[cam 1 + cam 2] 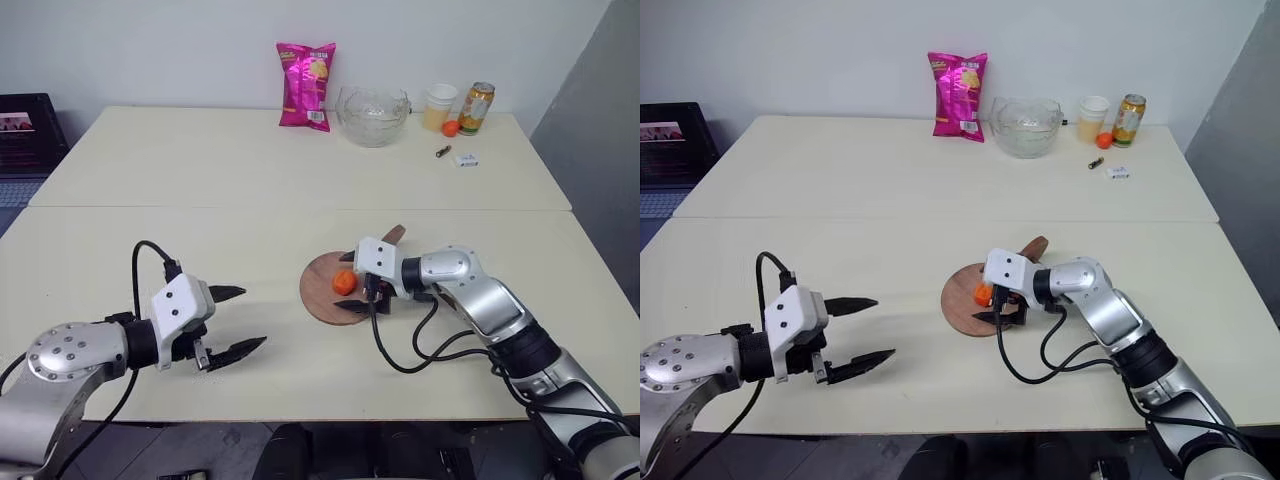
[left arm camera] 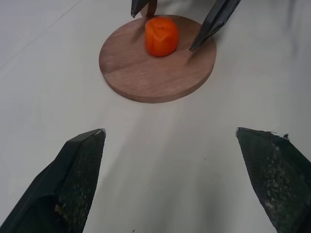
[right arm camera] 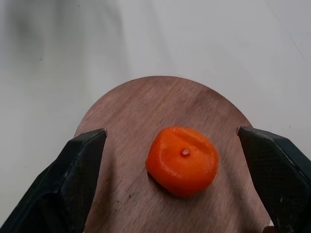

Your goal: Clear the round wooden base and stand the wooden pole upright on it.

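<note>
The round wooden base (image 1: 318, 292) lies flat on the near table, right of centre. An orange fruit (image 1: 344, 283) sits on it, also plain in the right wrist view as the fruit (image 3: 182, 160) on the base (image 3: 146, 107). My right gripper (image 1: 346, 282) is open, low over the base, with one finger on each side of the fruit and not touching it. A reddish-brown piece of the wooden pole (image 1: 395, 235) sticks out behind that gripper; the rest is hidden. My left gripper (image 1: 253, 317) hangs open and empty to the left of the base, pointing at it.
On the far table stand a pink snack bag (image 1: 306, 85), a glass bowl (image 1: 372, 115), a cup (image 1: 439, 106), a can (image 1: 476, 108), a small orange (image 1: 451, 128) and some small items (image 1: 458, 156). A seam (image 1: 200, 207) joins the two tables.
</note>
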`<control>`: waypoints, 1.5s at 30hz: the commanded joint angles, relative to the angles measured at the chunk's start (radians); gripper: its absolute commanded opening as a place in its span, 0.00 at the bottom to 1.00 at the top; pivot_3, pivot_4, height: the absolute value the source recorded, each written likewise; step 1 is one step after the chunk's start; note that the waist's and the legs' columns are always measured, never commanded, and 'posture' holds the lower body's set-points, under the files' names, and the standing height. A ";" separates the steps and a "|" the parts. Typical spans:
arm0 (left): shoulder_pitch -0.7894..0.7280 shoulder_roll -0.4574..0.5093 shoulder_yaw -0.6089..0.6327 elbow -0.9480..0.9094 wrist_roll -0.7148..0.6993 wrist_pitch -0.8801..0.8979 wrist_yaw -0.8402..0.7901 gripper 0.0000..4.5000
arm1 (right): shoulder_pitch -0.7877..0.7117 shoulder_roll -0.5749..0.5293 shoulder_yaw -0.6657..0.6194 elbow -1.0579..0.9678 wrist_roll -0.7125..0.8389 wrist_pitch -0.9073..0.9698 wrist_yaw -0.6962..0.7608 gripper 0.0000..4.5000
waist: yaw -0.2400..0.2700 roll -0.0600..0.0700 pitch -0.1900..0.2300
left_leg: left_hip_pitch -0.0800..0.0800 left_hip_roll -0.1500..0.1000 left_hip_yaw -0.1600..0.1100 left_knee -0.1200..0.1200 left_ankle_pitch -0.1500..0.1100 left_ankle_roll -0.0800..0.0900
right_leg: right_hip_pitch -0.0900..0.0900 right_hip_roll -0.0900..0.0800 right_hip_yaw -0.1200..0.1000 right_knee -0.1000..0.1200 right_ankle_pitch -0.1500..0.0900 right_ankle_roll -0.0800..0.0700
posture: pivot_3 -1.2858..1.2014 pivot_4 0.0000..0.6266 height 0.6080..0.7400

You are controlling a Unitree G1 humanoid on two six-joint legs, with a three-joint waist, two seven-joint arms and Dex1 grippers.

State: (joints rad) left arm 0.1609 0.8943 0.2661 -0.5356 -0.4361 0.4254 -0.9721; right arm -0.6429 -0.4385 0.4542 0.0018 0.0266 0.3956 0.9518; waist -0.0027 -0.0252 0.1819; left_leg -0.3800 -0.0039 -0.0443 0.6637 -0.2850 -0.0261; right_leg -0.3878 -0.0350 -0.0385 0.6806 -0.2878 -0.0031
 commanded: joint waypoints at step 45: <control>-0.639 -0.315 -0.437 0.213 -0.004 -0.044 -0.027 1.00 | 0.222 -0.195 -0.605 0.230 0.080 0.013 -0.363 0.26 | -0.010 0.001 0.000 | 0.000 0.000 0.004 0.001 0.001 0.000 | 0.001 0.000 0.003 0.001 0.000 0.000 | 0.52 0.24 1.00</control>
State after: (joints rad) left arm -0.4598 0.5840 -0.1654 -0.3154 -0.4550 0.4062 -0.9941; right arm -0.4107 -0.6281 -0.1099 0.2353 0.0983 0.4238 0.6077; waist -0.0123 -0.0246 0.1818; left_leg -0.3803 -0.0043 -0.0399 0.6645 -0.2843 -0.0261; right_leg -0.3874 -0.0348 -0.0356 0.6814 -0.2876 -0.0028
